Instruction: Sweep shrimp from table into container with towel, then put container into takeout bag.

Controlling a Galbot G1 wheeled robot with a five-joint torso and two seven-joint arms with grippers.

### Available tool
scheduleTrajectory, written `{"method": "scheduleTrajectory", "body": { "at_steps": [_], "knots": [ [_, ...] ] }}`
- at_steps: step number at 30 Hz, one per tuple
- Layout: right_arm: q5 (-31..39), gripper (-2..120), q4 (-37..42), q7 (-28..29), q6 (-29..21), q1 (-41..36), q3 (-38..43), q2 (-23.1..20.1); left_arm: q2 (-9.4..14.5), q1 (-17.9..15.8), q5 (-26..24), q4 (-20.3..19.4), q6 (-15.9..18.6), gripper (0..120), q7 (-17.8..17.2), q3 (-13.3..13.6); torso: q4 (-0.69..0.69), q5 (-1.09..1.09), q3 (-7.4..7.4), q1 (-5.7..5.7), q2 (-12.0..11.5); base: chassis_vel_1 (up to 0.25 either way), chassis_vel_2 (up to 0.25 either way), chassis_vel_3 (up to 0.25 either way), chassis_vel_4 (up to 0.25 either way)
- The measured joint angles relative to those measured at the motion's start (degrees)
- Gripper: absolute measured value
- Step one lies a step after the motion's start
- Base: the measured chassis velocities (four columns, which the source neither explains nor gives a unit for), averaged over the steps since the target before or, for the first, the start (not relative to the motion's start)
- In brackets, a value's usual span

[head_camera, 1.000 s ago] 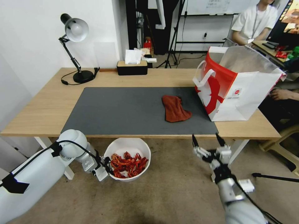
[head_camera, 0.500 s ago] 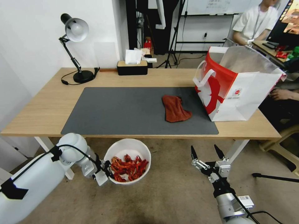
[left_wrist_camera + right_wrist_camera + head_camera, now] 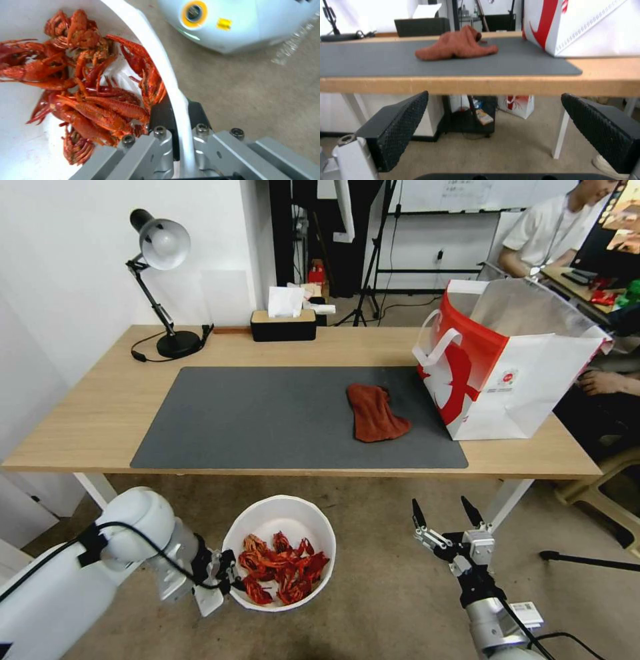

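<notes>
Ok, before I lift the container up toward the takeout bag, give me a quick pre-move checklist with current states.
1. Left gripper clamped on the container rim: ok, one finger inside, one outside the wall.
2. Shrimp all inside the container: ok, piled in the bottom, none on the grey mat.
3. Takeout bag upright with mouth open: ok, standing at the table's right end.
4. Towel out of the way: cannot tell; it lies on the mat close beside the bag.
5. Right gripper free: ok, open, below the table's front edge.
6. Container clear of the table edge: ok, held low over the floor in front.
</notes>
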Motion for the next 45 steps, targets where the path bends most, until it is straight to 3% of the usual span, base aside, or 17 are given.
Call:
{"method": "scheduleTrajectory", "body": {
  "at_steps": [4,6,7,10,11,14,19,24,30,34,36,37,39,40,42,43,45],
  "knots": [
    [0.0,100,-1.1,-0.5,0.2,0.5,-0.4,0.0,1.8,0.1,-4.4,-4.3,1.5,0,0.1,-3.8,-0.02,-0.04,0.0,0.0,0.0,0.0,0.0,0.0,0.0],
    [0.1,100,-1.7,-0.5,0.2,1.3,-1.0,-0.3,5.2,-1.3,-11.6,-7.1,4.3,0,-0.7,-5.2,0.0,-0.04,0.0,0.0,0.0,0.0,0.0,0.0,0.0],
    [0.1,100,-2.0,-0.5,0.2,1.9,-1.4,-0.4,7.2,-3.0,-15.0,-8.3,6.2,0,-1.5,-5.1,0.0,-0.02,0.0,0.0,0.0,0.0,0.0,0.0,0.0],
    [0.1,100,-2.5,-0.5,0.2,2.8,-2.0,-0.3,9.8,-7.8,-19.1,-9.1,8.6,0,-3.2,-4.2,0.0,-0.02,0.0,0.0,0.0,0.0,0.0,0.0,0.0],
    [0.1,100,-2.5,-0.5,0.2,2.8,-2.0,-0.3,9.8,-7.8,-19.1,-9.1,8.6,0,-3.2,-4.2,0.0,-0.02,0.0,0.0,0.0,0.0,0.0,0.0,0.0],
    [-0.1,100,-2.9,-0.6,0.1,3.5,-2.7,0.2,13.3,-15.1,-24.2,-6.8,10.0,0,-8.0,-2.4,-0.02,-0.01,0.01,0.01,0.0,0.0,0.0,0.0,0.0],
    [-0.2,100,-3.4,-0.8,0.1,3.9,-2.7,0.4,14.4,-19.0,-24.8,-3.3,9.6,0,-9.3,-0.4,0.01,-0.04,0.01,0.01,0.0,0.0,0.0,0.0,0.0],
    [-0.5,100,-3.5,-0.9,-0.1,4.0,-2.7,0.8,13.5,-21.7,-24.6,-0.4,9.5,0,-9.7,1.6,-0.01,-0.04,0.01,0.02,0.0,0.0,0.0,0.0,0.0],
    [-0.9,100,-4.3,-0.9,-0.3,4.2,-2.6,1.5,10.0,-28.9,-21.3,6.3,6.5,0,-12.8,9.1,-0.01,-0.03,0.01,0.02,0.0,0.0,0.0,0.0,0.0],
    [-1.2,100,-4.8,-0.9,-0.3,4.2,-2.6,1.9,8.9,-31.3,-20.6,8.5,5.7,0,-13.0,11.2,-0.01,-0.02,0.01,0.01,0.0,0.0,0.0,0.0,0.0],
    [-1.5,100,-5.3,-0.9,-0.3,4.2,-2.4,2.2,8.0,-36.6,-20.9,10.5,5.5,0,-13.0,16.6,0.01,-0.03,0.01,0.01,0.0,0.0,0.0,0.0,0.0],
    [-1.5,100,-5.3,-0.9,-0.3,4.2,-2.4,2.2,8.0,-36.6,-20.9,10.5,5.5,0,-13.0,16.6,0.01,-0.03,0.01,0.01,0.0,0.0,0.0,0.0,0.0],
    [-1.5,100,-5.5,-0.9,-0.3,4.2,-2.3,2.3,7.0,-41.7,-21.8,11.9,5.8,0,-13.2,20.9,0.0,-0.01,0.01,0.01,0.0,0.0,0.0,0.0,0.0],
    [-1.5,100,-5.5,-0.9,-0.3,4.2,-2.3,2.3,7.0,-41.7,-21.8,11.9,5.8,0,-13.2,20.9,0.0,-0.01,0.01,0.01,0.0,0.0,0.0,0.0,0.0],
    [-1.5,100,-5.5,-0.9,-0.3,4.3,-2.1,2.6,4.9,-47.9,-22.6,14.1,6.4,0,-13.5,25.8,-0.03,-0.02,0.01,0.01,0.0,0.0,0.0,0.0,0.0],
    [-1.5,100,-5.5,-0.9,-0.3,4.3,-2.1,2.6,4.9,-47.9,-22.6,14.1,6.4,0,-13.5,25.8,-0.03,-0.02,0.01,0.01,0.0,0.0,0.0,0.0,0.0],
    [-1.5,100,-5.5,-1.2,-0.3,3.8,-1.8,2.6,2.9,-52.8,-23.5,16.8,6.7,0,-14.2,30.5,0.0,-0.03,0.01,0.02,0.0,0.0,0.0,0.0,0.0]
  ]
}}
